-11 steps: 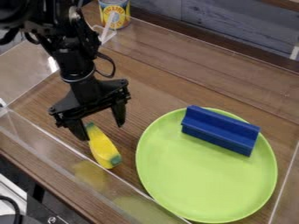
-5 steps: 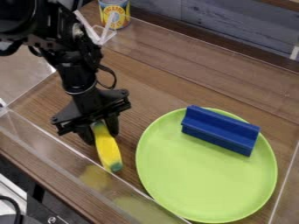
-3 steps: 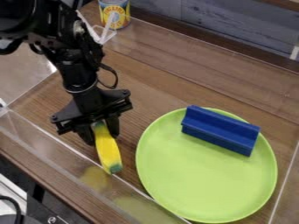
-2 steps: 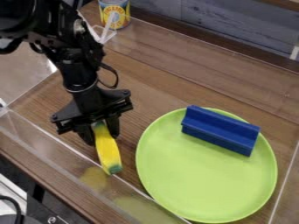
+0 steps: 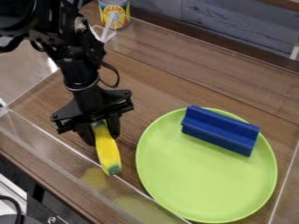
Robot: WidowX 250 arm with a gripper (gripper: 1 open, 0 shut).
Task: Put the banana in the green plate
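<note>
The banana (image 5: 108,155), small and yellow, lies on the wooden table just left of the green plate (image 5: 198,179). It points away from the camera, and its far end is tucked under my gripper (image 5: 93,129). The gripper has come down over that far end, its black fingers (image 5: 118,115) closed against both sides of the fruit. The jaws have closed and are gripping the banana. The plate is large, round and lime green, at the front right.
A blue rectangular block (image 5: 219,129) lies on the plate's far right part. A yellow cup (image 5: 114,12) stands at the back behind the arm. A clear plastic wall (image 5: 52,175) runs along the front and left edges of the table.
Since the oldest frame the gripper has dropped down over the banana's far end, and the banana has shifted slightly. Over the last second nothing visibly moves.
</note>
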